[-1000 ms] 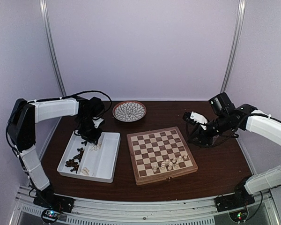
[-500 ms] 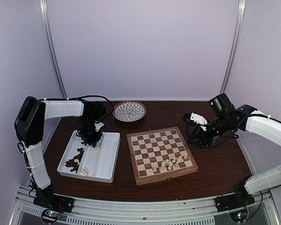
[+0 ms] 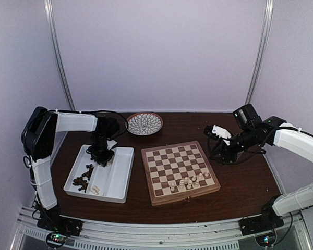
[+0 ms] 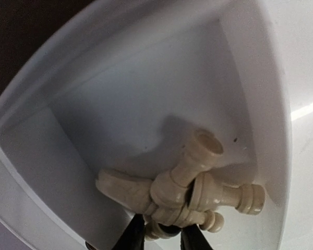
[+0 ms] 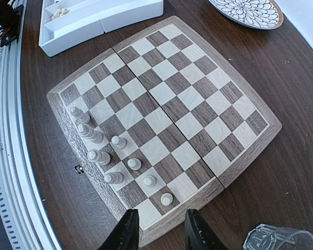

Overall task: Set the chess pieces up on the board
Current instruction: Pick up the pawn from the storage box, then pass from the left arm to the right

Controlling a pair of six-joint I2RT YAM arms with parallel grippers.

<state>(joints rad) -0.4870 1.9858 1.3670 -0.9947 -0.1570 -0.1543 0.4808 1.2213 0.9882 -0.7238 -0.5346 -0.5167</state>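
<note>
Board: the board [image 3: 172, 156] sits mid-desk between the arms; all places below refer to it.
Pieces on board: a few cream pieces [image 3: 188, 181] stand on the near rows, toward the right corner. No dark pieces stand on it.
Pieces off board: the tray [image 3: 117, 174] lies left of the board. A heap [image 4: 182, 192] of cream pieces lies tangled in the tray's far corner; dark pieces [image 3: 82, 179] lie nearer you in it.
Left gripper [image 4: 161, 238]: down in the tray's far corner, jaws narrowed either side of a cream piece at the heap's edge. You cannot tell whether it is clamped or only straddled.
Right gripper [image 5: 161, 229]: hovers just right of the board, jaws moderately apart, holding nothing.
Handling: judge the pieces light, hard and smooth. Round bodies will likely roll or twist out of a loose pinch, and neighbours in the heap may drag along.
Hold point: grip across the narrow stem above the base collar, not the rounded head.
Progress: judged early; most pieces remain in the tray.
</note>
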